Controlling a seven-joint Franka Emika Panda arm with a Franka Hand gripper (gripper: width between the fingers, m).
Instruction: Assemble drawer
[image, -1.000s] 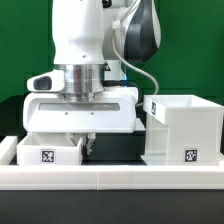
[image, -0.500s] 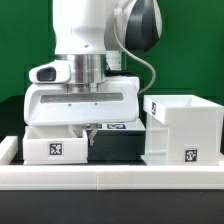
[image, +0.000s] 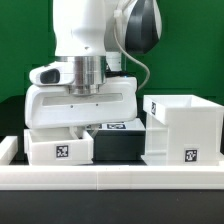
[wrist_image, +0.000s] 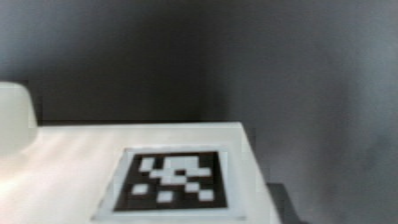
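The arm (image: 85, 40) is down over the small tray (image: 56, 149) at the exterior view's left, on the worktop (image: 118, 150) behind the rail (image: 110, 172), apart from the tall casing (image: 182, 130) at the right. The step looks like taking hold of that tray; next it needs lifting level and lining up with the casing's opening. The fingers are hidden behind the tray, so I cannot tell their spread or grip. A second ago they showed beside it, and the tray stood slightly further left

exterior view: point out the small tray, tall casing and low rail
small tray (image: 38, 152), exterior view, front wall beside its tag
tall casing (image: 180, 135), exterior view, front wall above its tag
low rail (image: 110, 175), exterior view, front face
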